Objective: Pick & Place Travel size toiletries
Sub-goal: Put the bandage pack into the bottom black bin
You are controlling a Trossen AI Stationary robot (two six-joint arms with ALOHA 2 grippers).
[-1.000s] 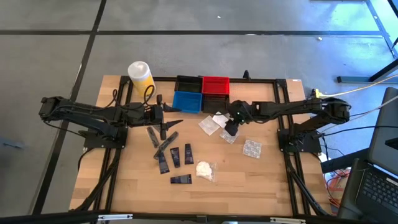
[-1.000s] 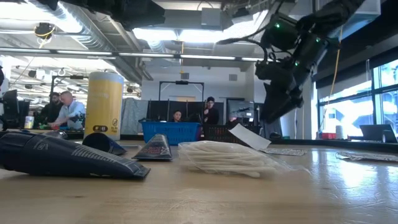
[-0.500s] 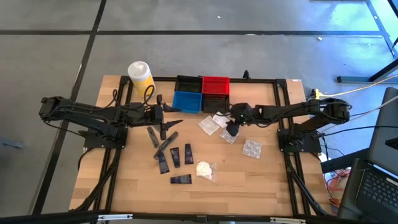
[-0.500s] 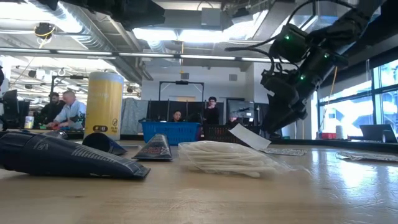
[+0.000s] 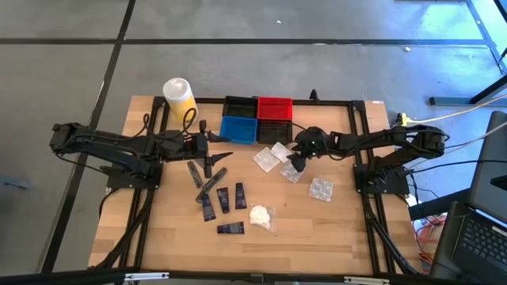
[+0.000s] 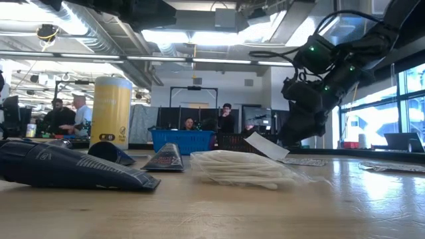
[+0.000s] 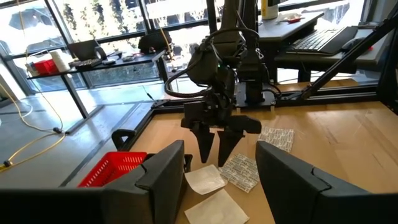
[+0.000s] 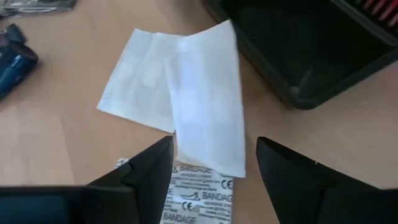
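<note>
My right gripper (image 5: pixel 295 166) is open and points down just above a white paper packet (image 8: pixel 186 118), tilted up at one end, and a printed bandage packet (image 8: pixel 199 193) that lies flat on the table; its fingers (image 7: pixel 205 149) stand over them and touch nothing I can see. Another printed bandage packet (image 5: pixel 321 188) lies toward the right edge, and one more white packet (image 5: pixel 265 159) lies to the gripper's left. Several dark tubes (image 5: pixel 224 198) and a white wad in clear wrap (image 5: pixel 261 215) lie mid-table. My left gripper (image 5: pixel 215 158) is open above the far end of the tubes.
Small square bins stand along the far edge: blue (image 5: pixel 238 128), red (image 5: pixel 274 107) and black (image 8: pixel 298 56), the black one right beside the white packet. A yellow cylinder (image 5: pixel 179 99) stands at the far left corner. People sit in the room beyond the table.
My right gripper has come down a little toward the packets and its wrist has shifted slightly toward the table's right. The packets and tubes lie where they were.
</note>
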